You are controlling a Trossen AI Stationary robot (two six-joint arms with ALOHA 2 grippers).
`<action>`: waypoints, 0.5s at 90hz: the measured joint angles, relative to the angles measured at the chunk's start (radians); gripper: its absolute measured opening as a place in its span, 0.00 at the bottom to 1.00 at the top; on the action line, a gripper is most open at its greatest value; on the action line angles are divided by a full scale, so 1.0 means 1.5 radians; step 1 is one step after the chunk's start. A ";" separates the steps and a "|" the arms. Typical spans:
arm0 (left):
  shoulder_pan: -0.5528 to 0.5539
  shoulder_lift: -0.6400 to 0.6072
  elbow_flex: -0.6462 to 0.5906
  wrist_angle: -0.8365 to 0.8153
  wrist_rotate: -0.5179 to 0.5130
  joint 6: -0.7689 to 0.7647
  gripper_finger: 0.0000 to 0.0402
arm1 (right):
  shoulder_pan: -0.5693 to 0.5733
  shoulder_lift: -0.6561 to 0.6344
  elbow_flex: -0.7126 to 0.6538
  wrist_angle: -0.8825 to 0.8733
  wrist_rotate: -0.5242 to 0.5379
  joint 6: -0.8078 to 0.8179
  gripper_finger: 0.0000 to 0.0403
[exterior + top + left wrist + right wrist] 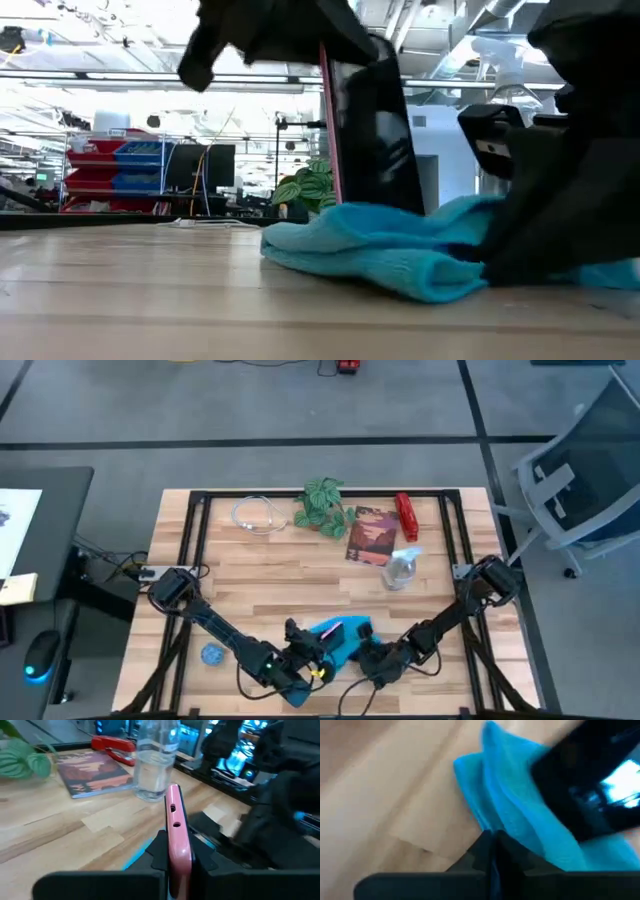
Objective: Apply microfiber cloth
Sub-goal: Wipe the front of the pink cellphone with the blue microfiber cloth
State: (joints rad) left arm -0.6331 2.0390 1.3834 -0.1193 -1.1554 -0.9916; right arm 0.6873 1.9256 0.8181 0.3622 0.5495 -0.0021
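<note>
left gripper (175, 862) pinches phone (176, 827) on edge, upright over cloth (340, 641) at front-centre of table (250, 575). right gripper (492, 851) pressed shut on a cloth fold. cloth looks soft and limp, will bunch; best gripped at an edge.

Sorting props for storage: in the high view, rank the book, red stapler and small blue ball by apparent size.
Largest to smallest:
1. book
2. red stapler
3. small blue ball
</note>
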 joint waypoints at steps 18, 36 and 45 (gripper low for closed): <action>0.011 0.014 0.001 -0.018 0.026 -0.035 0.02 | 0.021 -0.053 0.000 0.011 0.027 -0.018 0.00; 0.016 0.014 0.002 -0.025 0.034 -0.041 0.02 | 0.019 -0.097 0.001 0.031 0.107 -0.067 0.00; 0.016 0.014 0.002 -0.024 0.034 -0.036 0.02 | 0.011 -0.108 0.001 0.019 0.107 -0.078 0.00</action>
State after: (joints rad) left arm -0.6094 2.0598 1.3861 -0.1550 -1.1039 -1.0451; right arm 0.7036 1.7629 0.8196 0.3901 0.7097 -0.1191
